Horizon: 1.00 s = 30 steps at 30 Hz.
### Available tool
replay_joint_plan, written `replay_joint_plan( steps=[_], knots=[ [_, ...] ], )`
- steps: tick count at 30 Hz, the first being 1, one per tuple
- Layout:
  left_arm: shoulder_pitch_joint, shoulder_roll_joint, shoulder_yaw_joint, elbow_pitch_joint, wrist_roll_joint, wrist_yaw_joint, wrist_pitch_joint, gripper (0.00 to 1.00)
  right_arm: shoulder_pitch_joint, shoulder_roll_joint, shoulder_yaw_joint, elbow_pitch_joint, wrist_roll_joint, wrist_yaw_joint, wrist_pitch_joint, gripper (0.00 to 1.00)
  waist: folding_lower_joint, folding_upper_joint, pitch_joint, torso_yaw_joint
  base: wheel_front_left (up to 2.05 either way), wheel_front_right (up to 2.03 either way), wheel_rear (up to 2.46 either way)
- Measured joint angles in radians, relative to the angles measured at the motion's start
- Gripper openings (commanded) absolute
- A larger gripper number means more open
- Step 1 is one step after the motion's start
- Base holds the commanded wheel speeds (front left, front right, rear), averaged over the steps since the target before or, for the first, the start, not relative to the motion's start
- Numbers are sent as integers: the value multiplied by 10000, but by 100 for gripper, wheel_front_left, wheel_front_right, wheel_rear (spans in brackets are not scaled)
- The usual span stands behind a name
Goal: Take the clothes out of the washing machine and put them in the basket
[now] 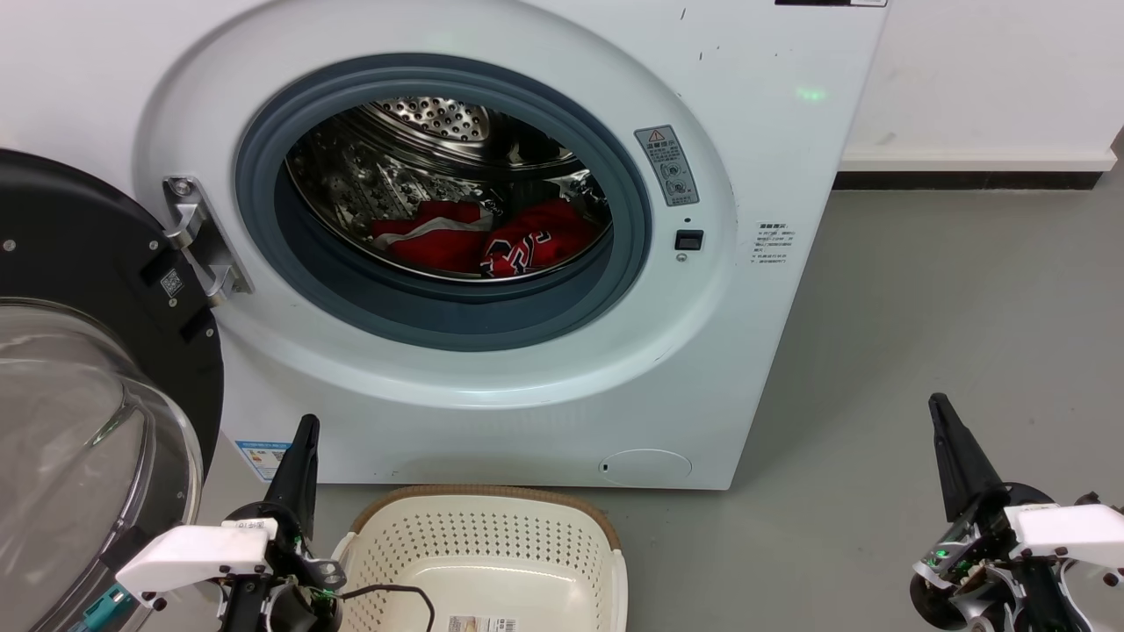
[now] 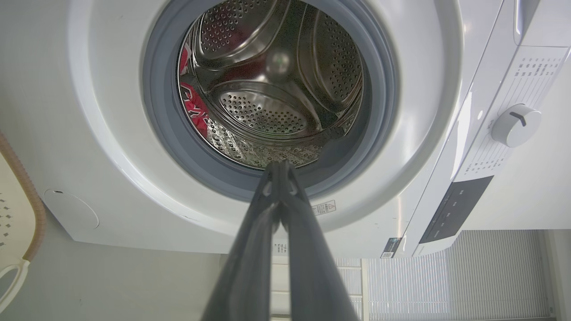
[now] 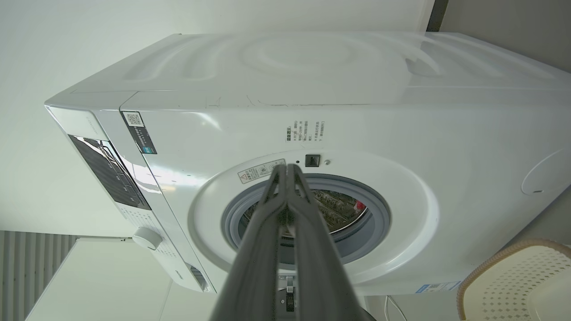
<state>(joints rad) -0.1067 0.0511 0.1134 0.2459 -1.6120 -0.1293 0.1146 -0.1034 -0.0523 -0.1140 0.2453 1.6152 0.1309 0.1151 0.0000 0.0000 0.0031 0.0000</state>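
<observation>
Deep inside the perforated steel drum (image 1: 439, 118) of the washing machine (image 1: 764, 175), at its bottom: the clothes, two red pieces lying side by side and touching, the white-striped garment (image 1: 430, 233) on the left, the jersey (image 1: 536, 246) with black-and-white lettering on the right. Around the opening, the grey rubber door ring (image 1: 263, 175); swung wide open on its left-hand hinge, the round black-rimmed glass door (image 1: 88, 263). On the grey floor (image 1: 922, 351) just before the machine and below the opening, the cream basket (image 1: 492, 527) with its brown rim, a printed label (image 1: 481, 623) at its bottom and a thin black cable (image 1: 395, 592) looping across its near left corner. Just beside the basket's left end, the left tool (image 1: 307, 426), clenched on nothing, fingers pressed together and aimed at the drum mouth in the left wrist view. Well off to the right above the floor, the right tool (image 1: 940, 404), likewise clenched and empty, tips meeting, pointed toward the upper door ring in the right wrist view.
</observation>
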Motion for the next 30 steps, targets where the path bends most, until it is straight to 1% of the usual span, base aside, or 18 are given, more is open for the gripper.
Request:
replay_joint_plan(
  steps=[29, 30],
  knots=[
    [0, 0, 0, 0, 0, 0, 0, 0, 0, 0, 0, 0, 0, 0, 0, 0, 0, 0, 0, 0, 0, 0, 0],
    [0, 0, 0, 0, 0, 0, 0, 100, 0, 0, 0, 0, 0, 0, 0, 100, 0, 0, 0, 0, 0, 0, 0]
  ],
)
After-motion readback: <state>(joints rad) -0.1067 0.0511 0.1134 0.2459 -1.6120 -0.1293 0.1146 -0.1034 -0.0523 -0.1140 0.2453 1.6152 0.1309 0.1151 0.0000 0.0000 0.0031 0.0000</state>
